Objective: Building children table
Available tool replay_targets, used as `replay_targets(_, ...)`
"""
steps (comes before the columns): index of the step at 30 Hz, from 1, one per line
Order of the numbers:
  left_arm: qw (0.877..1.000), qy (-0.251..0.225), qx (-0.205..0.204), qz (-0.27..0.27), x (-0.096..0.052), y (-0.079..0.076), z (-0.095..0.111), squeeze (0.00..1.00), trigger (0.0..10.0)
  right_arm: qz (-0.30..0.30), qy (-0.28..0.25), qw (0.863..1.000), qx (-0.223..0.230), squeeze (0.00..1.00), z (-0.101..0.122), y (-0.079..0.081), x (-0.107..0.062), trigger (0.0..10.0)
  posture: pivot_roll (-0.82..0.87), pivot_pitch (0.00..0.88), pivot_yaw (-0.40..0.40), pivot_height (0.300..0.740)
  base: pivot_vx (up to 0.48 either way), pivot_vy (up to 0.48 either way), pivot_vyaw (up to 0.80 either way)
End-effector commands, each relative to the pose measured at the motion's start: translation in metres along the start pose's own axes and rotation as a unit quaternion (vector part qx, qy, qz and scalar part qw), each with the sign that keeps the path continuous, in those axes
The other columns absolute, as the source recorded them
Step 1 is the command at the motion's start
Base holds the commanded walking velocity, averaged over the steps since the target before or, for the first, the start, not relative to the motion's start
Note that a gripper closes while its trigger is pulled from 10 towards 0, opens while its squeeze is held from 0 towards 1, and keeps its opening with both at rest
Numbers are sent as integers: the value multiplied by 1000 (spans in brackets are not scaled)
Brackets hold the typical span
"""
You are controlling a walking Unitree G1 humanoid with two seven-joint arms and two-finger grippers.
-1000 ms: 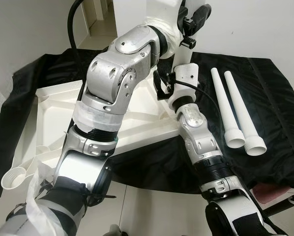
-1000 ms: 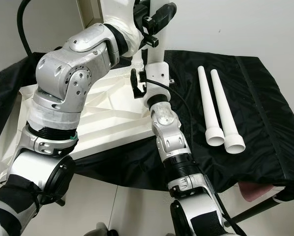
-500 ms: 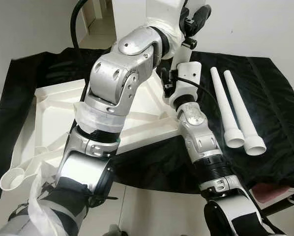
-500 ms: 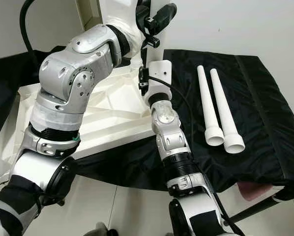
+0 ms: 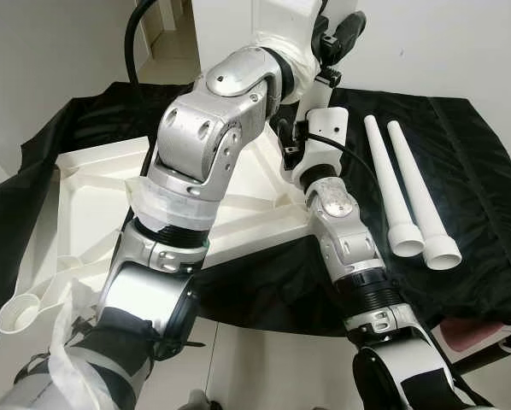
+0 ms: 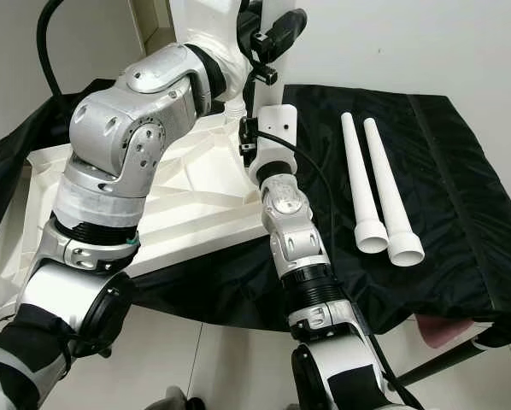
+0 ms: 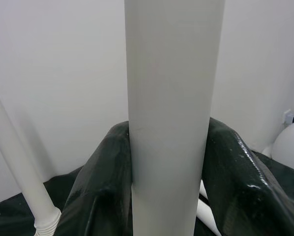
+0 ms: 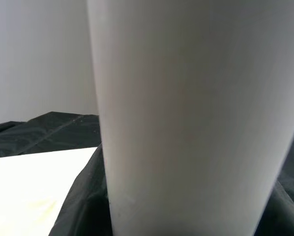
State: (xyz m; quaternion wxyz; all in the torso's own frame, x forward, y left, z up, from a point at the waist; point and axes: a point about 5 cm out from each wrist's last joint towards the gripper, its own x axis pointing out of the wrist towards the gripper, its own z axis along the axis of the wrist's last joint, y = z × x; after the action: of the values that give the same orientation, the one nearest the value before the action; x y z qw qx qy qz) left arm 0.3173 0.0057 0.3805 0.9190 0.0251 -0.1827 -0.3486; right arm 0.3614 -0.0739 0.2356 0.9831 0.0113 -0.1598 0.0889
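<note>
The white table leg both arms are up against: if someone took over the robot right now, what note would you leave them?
Left gripper: black fingers closed around the upright white plastic table leg.
Right gripper: pressed close to that same leg; its grip can't be judged.
The white plastic tabletop lies upside down on the black cloth.
Two more white tapered legs lie side by side on the cloth on the robot's right, unattached.
Left: probably finish seating this leg, then fit those two.

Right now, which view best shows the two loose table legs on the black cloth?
The right eye view: both loose table legs lie whole, side by side on the black cloth. The left eye view shows them equally whole. The left wrist view catches only small parts of them.
</note>
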Motion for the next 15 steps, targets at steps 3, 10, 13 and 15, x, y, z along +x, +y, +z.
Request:
replay_targets(3,999,-31,-24,-12,1,-8,10,71,10000,-11,12,1000,5,0,-1,-3,1,10000,-121,63,60,740,0,0,0)
replay_targets(10,998,-37,-48,-11,2,-11,9,1000,10000,-24,14,1000,-3,0,-2,-9,2,10000,-122,63,65,740,0,0,0)
replay_targets(13,998,-57,-37,-15,2,-11,16,0,10000,-41,18,999,-4,0,-4,-16,2,10000,-124,66,67,740,0,0,0)
replay_targets(15,996,-70,-40,-24,2,-14,20,0,10000,-49,19,999,-2,0,-4,-20,2,10000,-122,68,66,740,0,0,0)
